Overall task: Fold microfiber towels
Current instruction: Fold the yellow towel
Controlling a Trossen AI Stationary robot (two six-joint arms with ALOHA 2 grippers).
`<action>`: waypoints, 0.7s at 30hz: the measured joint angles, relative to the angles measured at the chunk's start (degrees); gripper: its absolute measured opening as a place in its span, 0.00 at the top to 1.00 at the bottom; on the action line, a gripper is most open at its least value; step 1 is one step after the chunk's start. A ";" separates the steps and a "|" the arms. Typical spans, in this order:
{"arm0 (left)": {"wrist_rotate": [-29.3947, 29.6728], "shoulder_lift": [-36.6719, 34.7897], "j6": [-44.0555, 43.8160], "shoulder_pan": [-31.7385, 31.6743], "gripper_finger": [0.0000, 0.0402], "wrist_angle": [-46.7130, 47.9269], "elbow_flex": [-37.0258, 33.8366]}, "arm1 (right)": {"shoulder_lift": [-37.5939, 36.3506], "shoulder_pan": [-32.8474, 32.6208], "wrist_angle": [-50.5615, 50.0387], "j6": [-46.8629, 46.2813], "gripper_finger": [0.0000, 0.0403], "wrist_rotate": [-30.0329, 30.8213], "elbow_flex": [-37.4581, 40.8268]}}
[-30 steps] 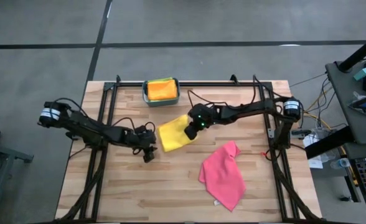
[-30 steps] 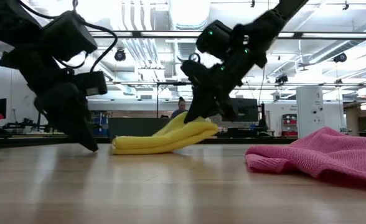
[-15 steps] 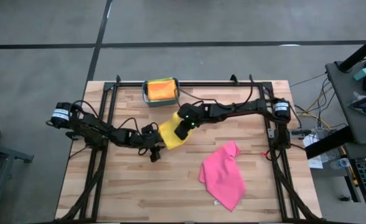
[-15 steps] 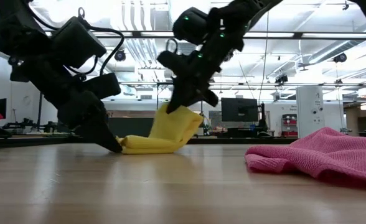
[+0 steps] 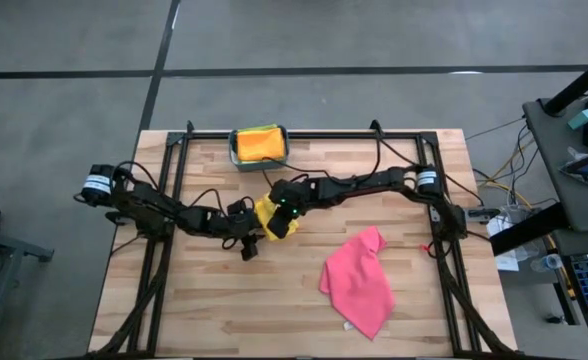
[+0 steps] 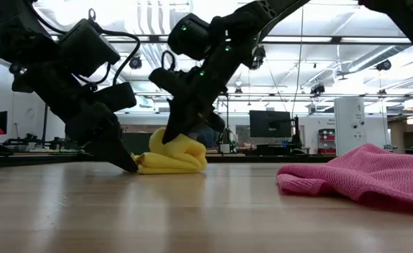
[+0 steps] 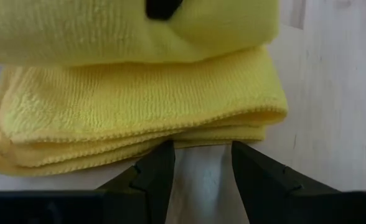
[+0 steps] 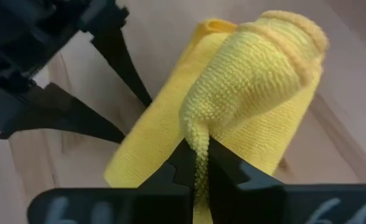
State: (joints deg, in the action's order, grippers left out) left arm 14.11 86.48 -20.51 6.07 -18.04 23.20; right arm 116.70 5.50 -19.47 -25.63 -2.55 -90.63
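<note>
High view: The yellow towel (image 5: 270,215) lay bunched near the middle of the wooden table (image 5: 174,310), just in front of the teal bin (image 5: 284,147). The bin held an orange towel (image 5: 258,145). The right gripper (image 5: 277,221) sat on top of the yellow towel. The left gripper (image 5: 247,243) stood at that towel's left edge, low to the table. The pink towel (image 5: 359,283) lay crumpled toward the right front, well apart from both grippers.

Low view: The left gripper (image 6: 127,164) had its tips down at the tabletop, against the near edge of the folded yellow towel (image 6: 173,156). The right gripper (image 6: 173,135) came in from above and met the top of the raised yellow fold. The pink towel (image 6: 364,176) rested in a heap at the right.

Left wrist view: The left gripper (image 7: 200,163) had its two fingers (image 7: 157,171) spread partly apart, with bare table between them. Their tips stood at the edge of the layered yellow towel (image 7: 133,106); whether they touched the cloth or stopped just short was hard to judge. Nothing was held between them.

Right wrist view: The right gripper (image 8: 198,163) had its fingers (image 8: 184,163) pressed together, pinching a thin edge of the yellow towel (image 8: 251,99). The cloth rose from the pinch and rolled over into a thick fold. The other arm's dark fingers showed beside the towel's left edge.
</note>
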 joint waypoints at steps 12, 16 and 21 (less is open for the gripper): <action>0.05 -0.02 0.00 0.00 0.63 0.02 0.00 | 0.54 -0.14 1.80 0.71 0.67 -0.76 -1.02; 0.06 -0.21 -0.02 0.00 0.63 0.22 0.00 | 0.20 -0.38 1.95 1.01 0.57 -1.12 -1.07; -0.04 -2.47 -0.05 0.00 0.63 4.10 0.04 | 0.18 -1.05 2.08 4.33 0.52 -3.50 -2.69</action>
State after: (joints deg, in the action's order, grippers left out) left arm 14.06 84.01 -20.56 6.07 -13.95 23.24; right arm 116.88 4.45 -17.39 -21.30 -6.04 -93.32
